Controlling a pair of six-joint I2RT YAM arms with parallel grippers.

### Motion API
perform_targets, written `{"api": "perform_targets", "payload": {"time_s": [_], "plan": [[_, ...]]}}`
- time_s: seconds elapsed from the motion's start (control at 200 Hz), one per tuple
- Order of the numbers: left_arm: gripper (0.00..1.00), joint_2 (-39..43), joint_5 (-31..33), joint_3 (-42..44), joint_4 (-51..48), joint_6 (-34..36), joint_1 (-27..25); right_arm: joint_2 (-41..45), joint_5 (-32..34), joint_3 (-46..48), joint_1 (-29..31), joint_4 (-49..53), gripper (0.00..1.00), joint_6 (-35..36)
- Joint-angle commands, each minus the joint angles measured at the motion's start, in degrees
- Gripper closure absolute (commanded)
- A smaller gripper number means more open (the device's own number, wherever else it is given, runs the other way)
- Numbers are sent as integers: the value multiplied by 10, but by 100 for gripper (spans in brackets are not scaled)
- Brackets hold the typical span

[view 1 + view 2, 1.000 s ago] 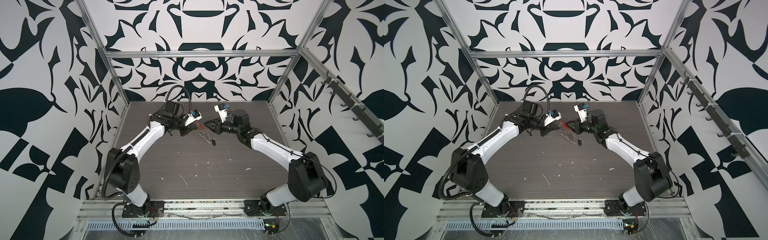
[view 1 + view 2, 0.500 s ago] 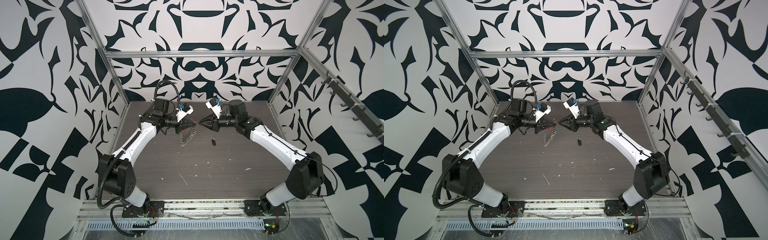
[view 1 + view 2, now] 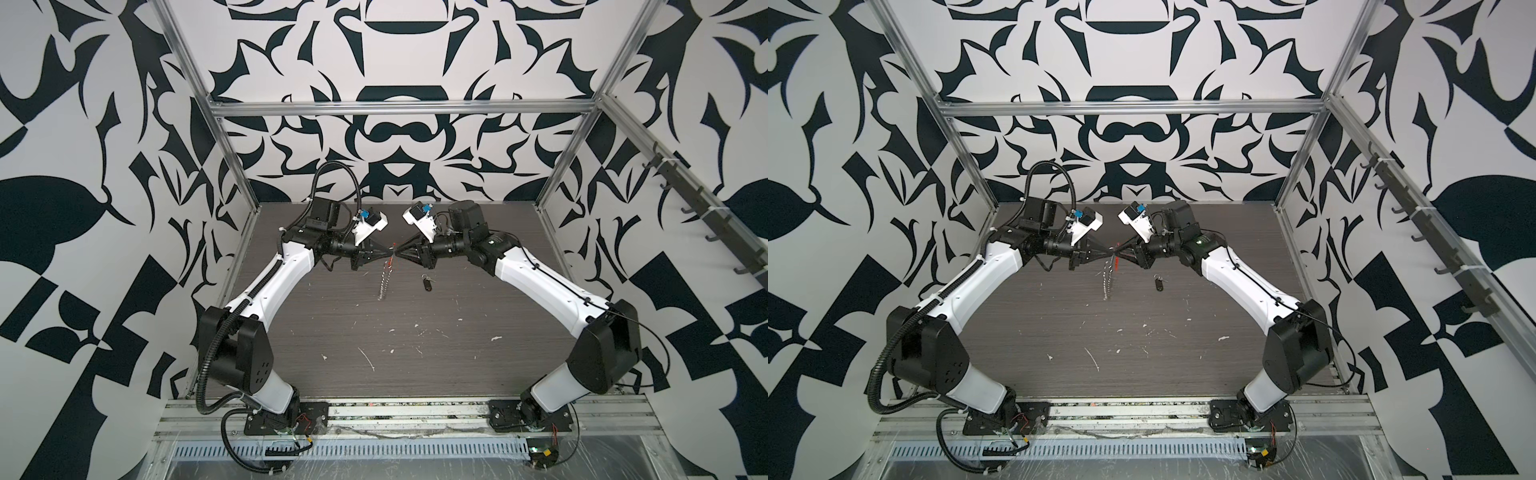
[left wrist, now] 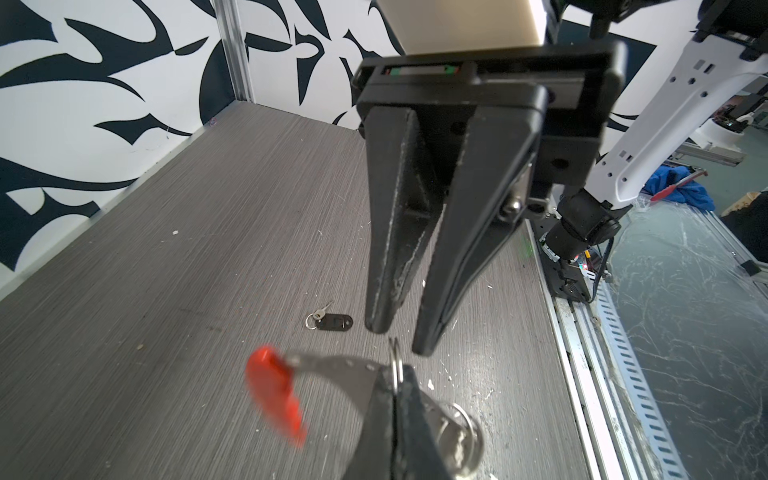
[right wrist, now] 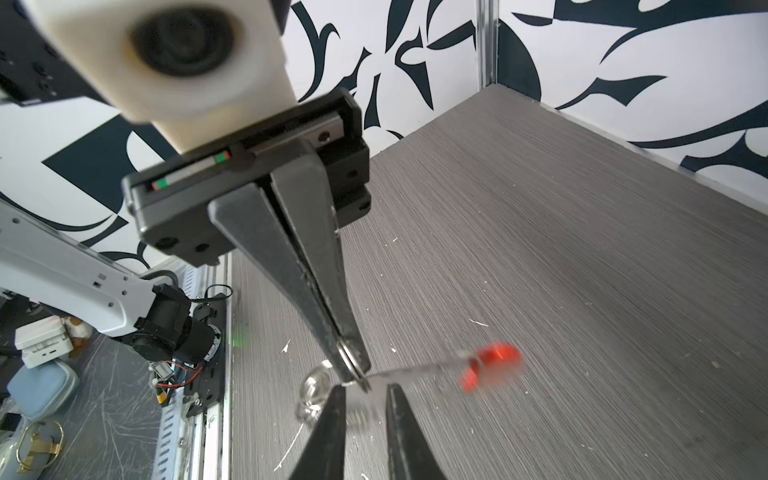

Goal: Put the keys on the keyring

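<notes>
The left gripper (image 3: 389, 252), closed, holds the silvery chain keyring with red section (image 3: 384, 280); the right gripper (image 3: 400, 253), jaws narrowly apart, grips nothing. The small black oblong key (image 3: 426, 284) lies below it, not yet threaded.

There was 1 keyring (image 3: 384, 279), 1 black key (image 3: 426, 284) beside it on 1 worktop (image 3: 374, 332), and 2 claws at its top: left claw (image 3: 390, 252), right claw (image 3: 399, 252).

Bright, even, diffuse light fills both top views, which are sharp throughout, leaving only faint shadows on the grey surface (image 3: 374, 332). In both wrist views the keyring (image 4: 274, 386) is smeared by blur, its red part worst, and a white camera housing (image 5: 187, 62) close to the lens is out of focus.
</notes>
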State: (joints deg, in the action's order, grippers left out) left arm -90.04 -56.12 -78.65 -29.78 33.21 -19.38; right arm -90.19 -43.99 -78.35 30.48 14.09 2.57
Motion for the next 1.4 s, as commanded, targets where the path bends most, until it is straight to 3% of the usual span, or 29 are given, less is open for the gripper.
{"api": "perform_targets", "payload": {"time_s": [0.0, 0.515, 0.655, 0.83, 1.12, 1.395], "plan": [[100, -6, -30, -22, -28, 19, 1, -1, 0, -29, 3, 0, 78, 16], [100, -14, -41, -26, -44, 25, 1, -27, -14, -49, 25, -11, 80, 10], [100, -21, -47, -32, -55, 29, 1, -37, -17, -58, 36, -14, 85, 9], [100, -26, -46, -37, -68, 35, 2, -44, -14, -57, 45, -23, 100, 8], [100, -23, -35, -29, -65, 39, 6, -6, 72, 22, 46, -112, 100, -2], [100, -21, -36, -22, -30, 17, 8, 14, 87, 89, 46, -227, 100, -61]]}}
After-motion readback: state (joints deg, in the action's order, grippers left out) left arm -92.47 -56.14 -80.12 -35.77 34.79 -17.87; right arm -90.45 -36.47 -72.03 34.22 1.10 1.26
